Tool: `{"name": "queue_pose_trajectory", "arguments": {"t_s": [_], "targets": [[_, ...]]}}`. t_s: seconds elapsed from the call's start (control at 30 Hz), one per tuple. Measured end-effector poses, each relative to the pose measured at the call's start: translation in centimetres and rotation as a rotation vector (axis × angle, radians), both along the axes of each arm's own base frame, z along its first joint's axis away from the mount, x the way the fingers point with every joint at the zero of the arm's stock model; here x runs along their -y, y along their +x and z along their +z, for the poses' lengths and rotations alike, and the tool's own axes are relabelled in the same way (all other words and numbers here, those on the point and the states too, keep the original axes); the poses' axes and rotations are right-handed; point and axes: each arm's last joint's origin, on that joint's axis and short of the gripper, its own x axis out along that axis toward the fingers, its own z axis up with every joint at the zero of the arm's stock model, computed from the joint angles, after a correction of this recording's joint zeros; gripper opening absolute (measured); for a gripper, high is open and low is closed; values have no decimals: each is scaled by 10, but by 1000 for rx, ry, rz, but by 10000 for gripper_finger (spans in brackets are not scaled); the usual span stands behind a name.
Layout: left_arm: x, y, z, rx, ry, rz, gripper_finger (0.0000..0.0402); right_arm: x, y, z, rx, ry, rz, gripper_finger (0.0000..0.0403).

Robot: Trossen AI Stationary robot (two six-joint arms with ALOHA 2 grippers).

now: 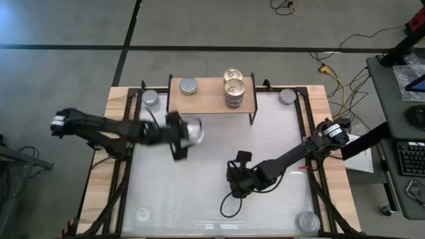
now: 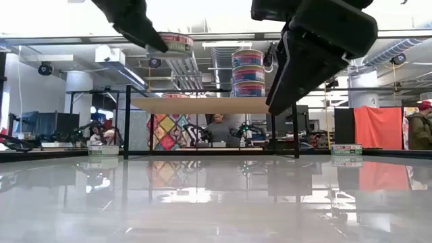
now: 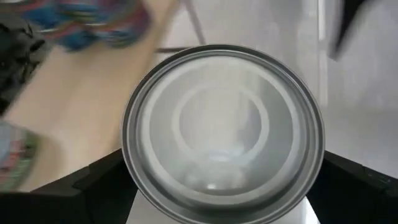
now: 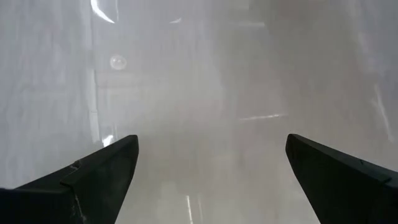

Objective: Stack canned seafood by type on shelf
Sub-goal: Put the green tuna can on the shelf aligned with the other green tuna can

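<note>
Two dark arms, black cables; right arm (image 1: 302,154) white elbow label.

A white tabletop (image 1: 212,199) with a light-wood rim filled the middle of the high view, standing on a grey floor (image 1: 66,26) crossed by dark lines. To one side stood a desk with a keyboard (image 1: 412,158), and yellow cables (image 1: 330,73) lay on the floor. Across the table, a seated person (image 2: 217,128) was beside a patchwork panel (image 2: 166,132), and an orange cloth (image 2: 381,128) hung beyond.
</note>
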Motion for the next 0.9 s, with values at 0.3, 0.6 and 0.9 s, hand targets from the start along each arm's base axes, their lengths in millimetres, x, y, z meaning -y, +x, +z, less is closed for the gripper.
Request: {"name": "queue_pose_trajectory", "arguments": {"t_s": [0.3,0.6,0.9], "targets": [[-108,-13,-3,-43,-84,77,366,-2,-3,-3,13,35,-59,400],[-146,-14,-10,-69,-121,68,366,-2,-3,-3,16,42,-69,400],[-162,-9,-25,-146,-99,56,367,-2,-3,-3,19,49,-80,400]]}}
